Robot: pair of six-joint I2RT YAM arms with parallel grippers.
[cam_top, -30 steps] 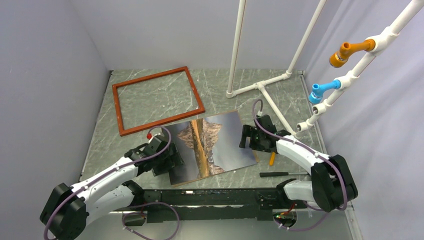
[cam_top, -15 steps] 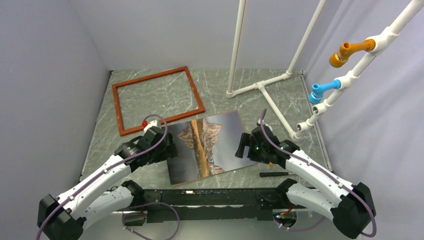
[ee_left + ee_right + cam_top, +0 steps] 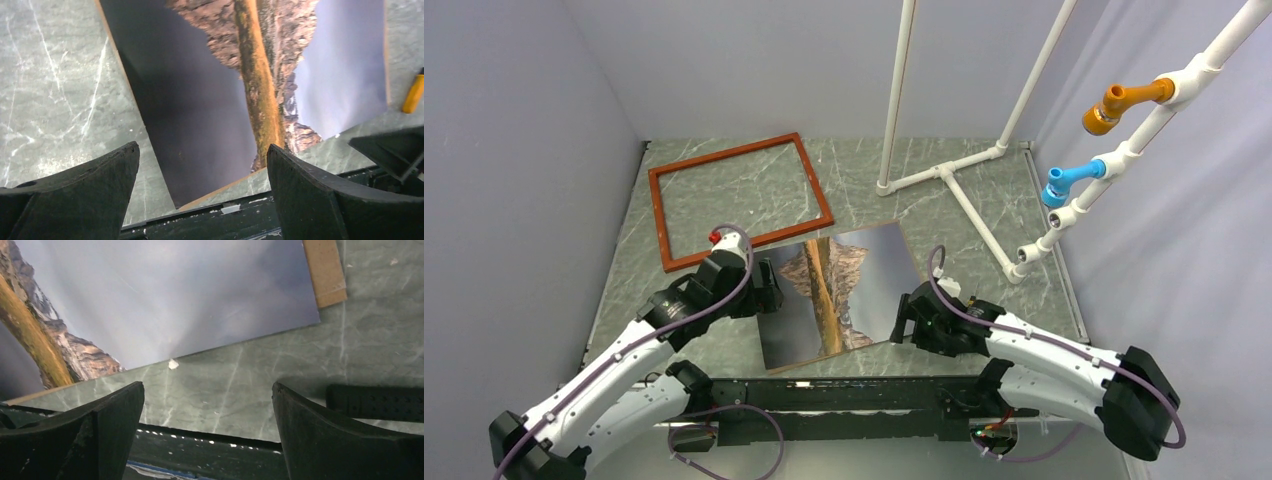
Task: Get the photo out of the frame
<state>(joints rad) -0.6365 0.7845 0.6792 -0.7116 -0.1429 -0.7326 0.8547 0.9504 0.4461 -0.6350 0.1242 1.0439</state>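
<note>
The photo lies flat and face up on the table, outside the frame, which lies just behind it to the left. The left arm has its jaws wide apart at the photo's left edge, and the right arm has the same at the near right corner.

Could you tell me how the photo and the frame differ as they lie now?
The frame is an empty reddish-brown border with table showing through; the photo is a solid mountain print. The frame lies farther back and left; the photo lies nearer, between the left gripper and right gripper. Both are rectangular and lie flat.
</note>
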